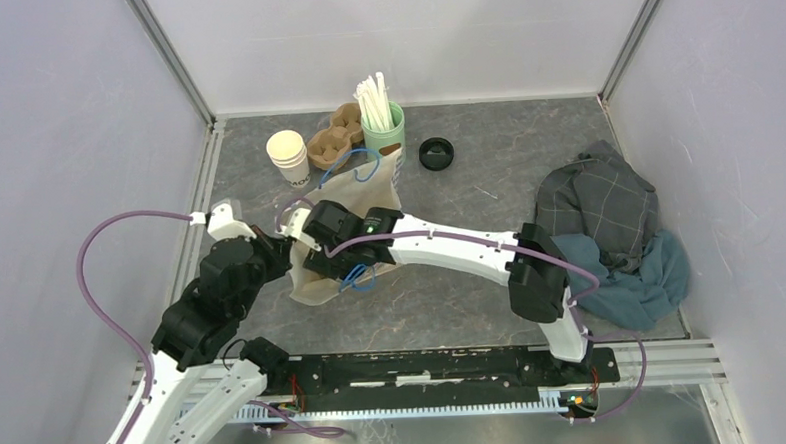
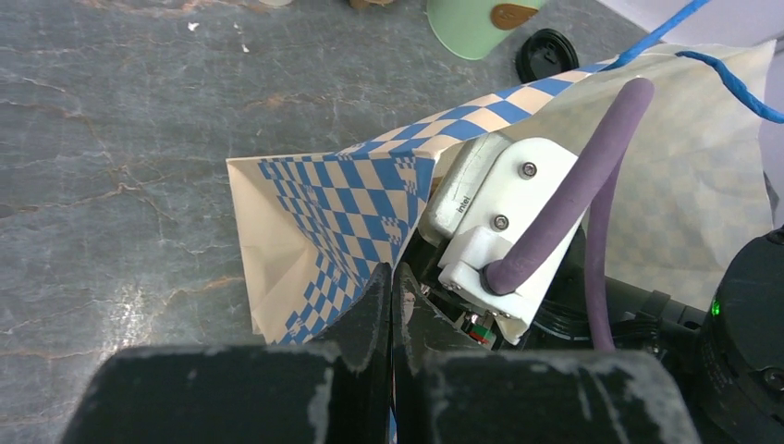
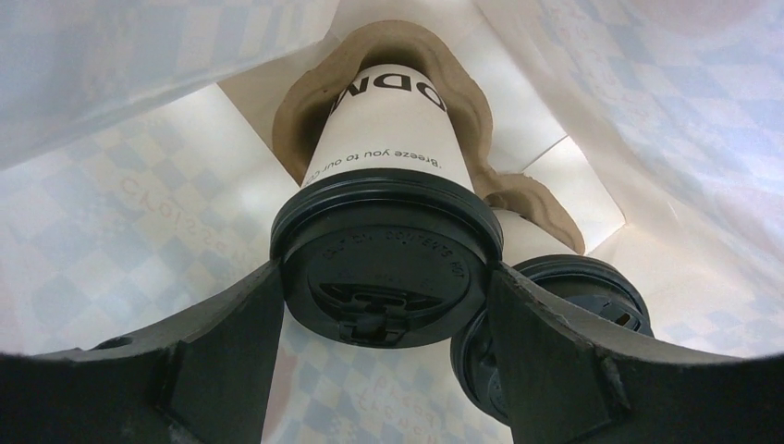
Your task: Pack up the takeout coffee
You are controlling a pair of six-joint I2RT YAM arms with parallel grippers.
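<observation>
In the right wrist view, the takeout coffee (image 3: 384, 139), a white cup with dark print and a black lid (image 3: 386, 268), sits in a brown pulp carrier (image 3: 305, 111) inside the checkered paper bag (image 3: 139, 240). My right gripper (image 3: 384, 277) grips that lid, one finger on each side. A second lidded cup (image 3: 573, 287) stands just right of it. My left gripper (image 2: 393, 277) is shut, pinching the bag's blue-checkered edge (image 2: 314, 213). From above, the bag (image 1: 368, 188) lies mid-table with the right wrist reaching into its mouth, and the left gripper (image 1: 288, 249) is at its left edge.
At the back stand stacked white cups (image 1: 288, 156), a brown pulp carrier (image 1: 333, 137), a green cup of white straws (image 1: 382, 122) and a loose black lid (image 1: 435, 153). Crumpled grey and teal cloths (image 1: 610, 233) lie at the right. Walls close in the sides.
</observation>
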